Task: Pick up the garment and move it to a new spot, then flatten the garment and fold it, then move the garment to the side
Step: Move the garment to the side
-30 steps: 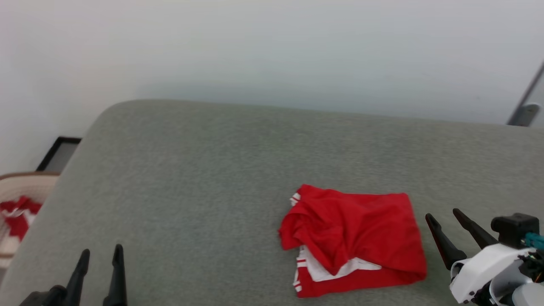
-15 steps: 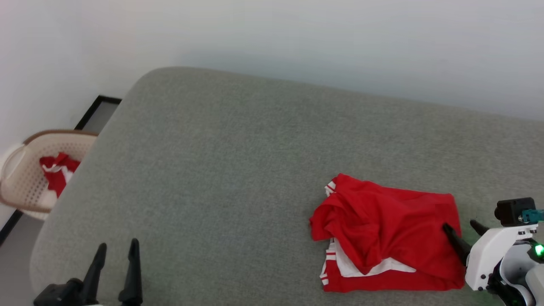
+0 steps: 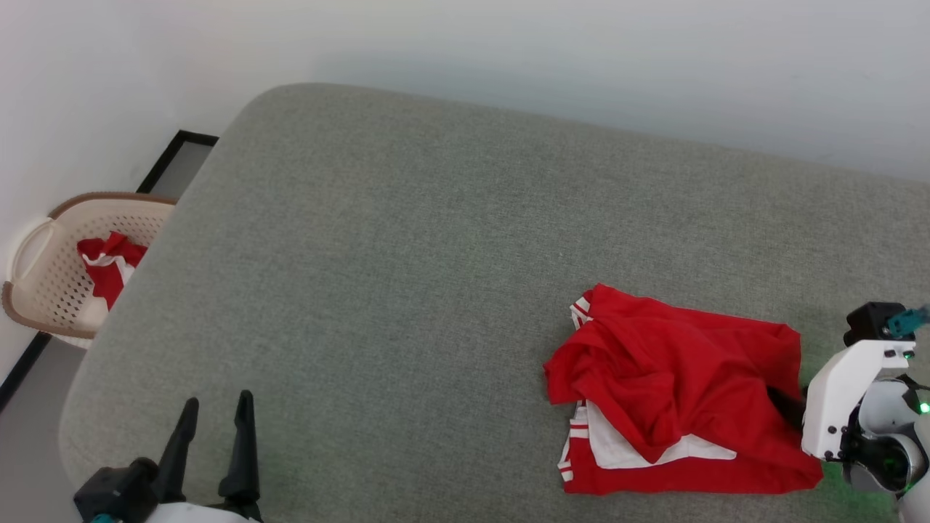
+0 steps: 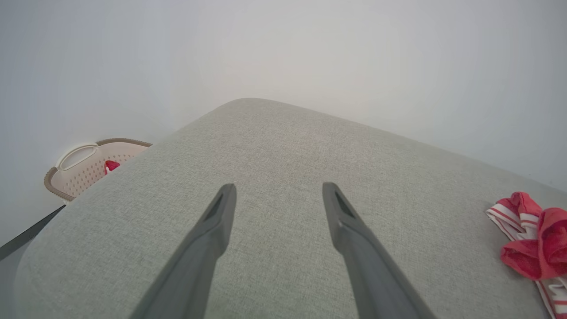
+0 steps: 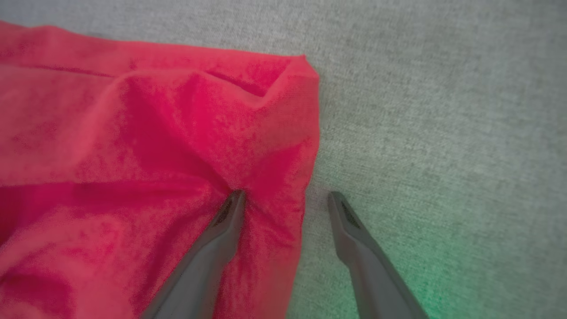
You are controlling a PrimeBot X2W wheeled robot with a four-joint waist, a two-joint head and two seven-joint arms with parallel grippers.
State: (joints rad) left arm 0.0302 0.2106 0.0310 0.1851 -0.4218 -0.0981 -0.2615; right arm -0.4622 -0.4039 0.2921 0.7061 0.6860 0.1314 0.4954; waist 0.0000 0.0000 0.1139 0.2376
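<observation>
Red knit T-shirt (image 3: 683, 392) is being seen lying loosely folded at the grey cushion's (image 3: 407, 254) near right, its right edge being straddled by the wide-spread right gripper (image 5: 285, 195), likely so cloth can be pinched, while the left gripper (image 3: 218, 398) is being held wide open, well clear.

Home-like room, grey upholstered surface (image 3: 407, 276), cream laundry basket (image 3: 45, 287) beside it, plain white wall (image 3: 508, 51)

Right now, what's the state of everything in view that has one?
garment: roughly folded, rumpled, lying on the grey surface
left gripper: open, empty
right gripper: open, straddling the garment's edge, one finger on the cloth
basket: upright, holding a red-and-white cloth
</observation>
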